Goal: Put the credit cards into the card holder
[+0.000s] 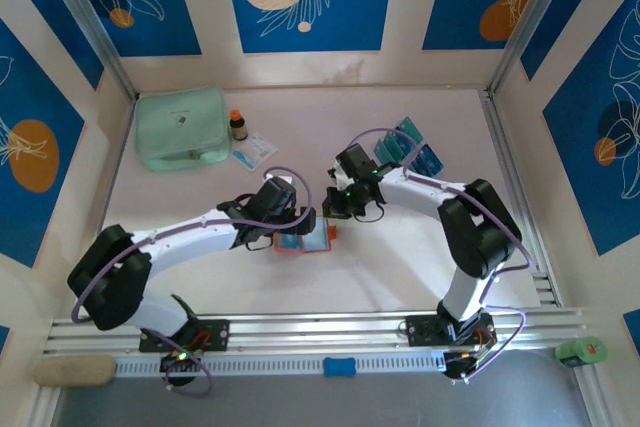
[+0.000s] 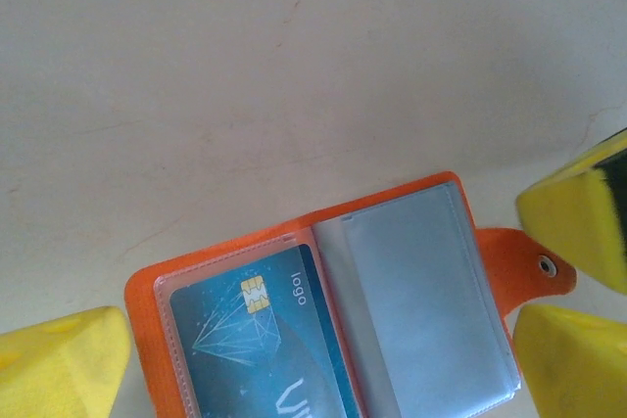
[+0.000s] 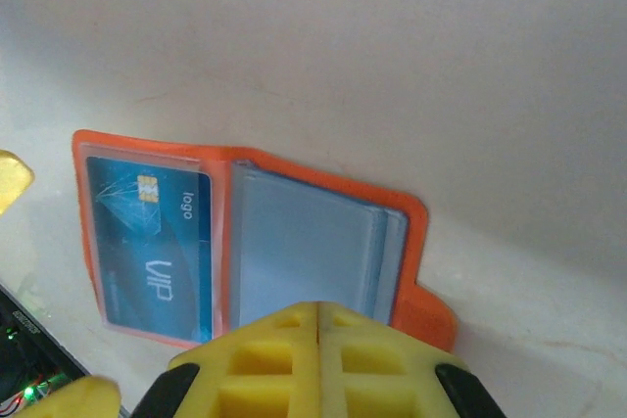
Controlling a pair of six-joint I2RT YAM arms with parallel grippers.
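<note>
The holder [image 1: 305,241] lies open and flat around the middle of the counter [image 1: 390,272], somewhat nearer the near edge, with both arms bent in over it. The left hand [image 1: 296,223] hangs over the holder's left part, released, its yellow fingers [image 2: 59,364] spread wide to either side of it and gripping nothing. The right hand [image 1: 335,205] sits just off the holder's right side, clenched, its two pads pressed nearly together, most likely with something thin between them; whether they hold the clear sleeves I cannot tell. From the right wrist, one teal card [image 3: 147,242] with a gold chip sits in the holder's left pocket, and the stack of clear sleeves beside it looks unfilled. The snap tab [image 2: 524,266] sticks out from the holder's outer edge. More cards [image 1: 408,150] lie fanned toward the far right corner, well apart from the holder. A mint pouch [image 1: 180,127] rests by the far left corner.
</note>
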